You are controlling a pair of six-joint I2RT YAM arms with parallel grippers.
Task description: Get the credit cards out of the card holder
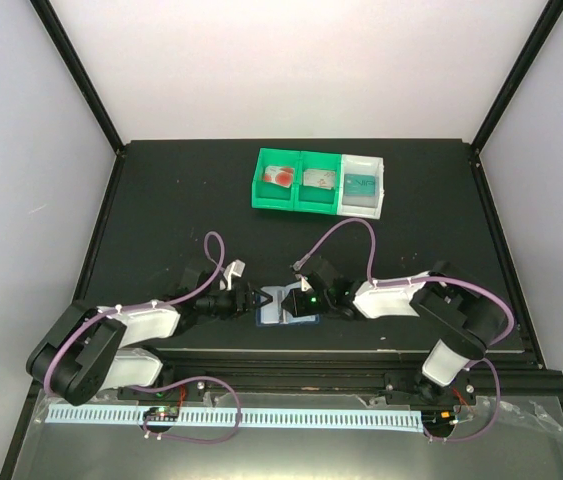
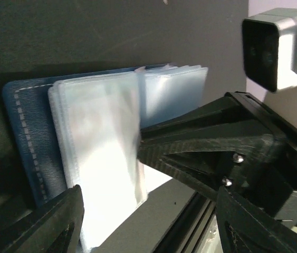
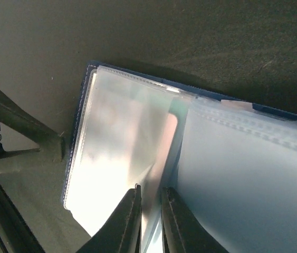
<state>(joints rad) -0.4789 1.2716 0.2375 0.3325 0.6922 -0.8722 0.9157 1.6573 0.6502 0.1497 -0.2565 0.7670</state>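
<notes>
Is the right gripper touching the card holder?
Touching: in the right wrist view the right gripper pinches the holder by a clear pocket sheet.

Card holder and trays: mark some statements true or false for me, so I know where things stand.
1. The card holder lies open between the two grippers. True.
2. The teal card sits in the green tray. False: it lies in the white tray.
3. The left gripper is clamped shut. False: its jaws stand wide apart.
4. The right gripper pinches a clear pocket of the holder. True.
5. The red-circle card lies in the green tray. True.
</notes>
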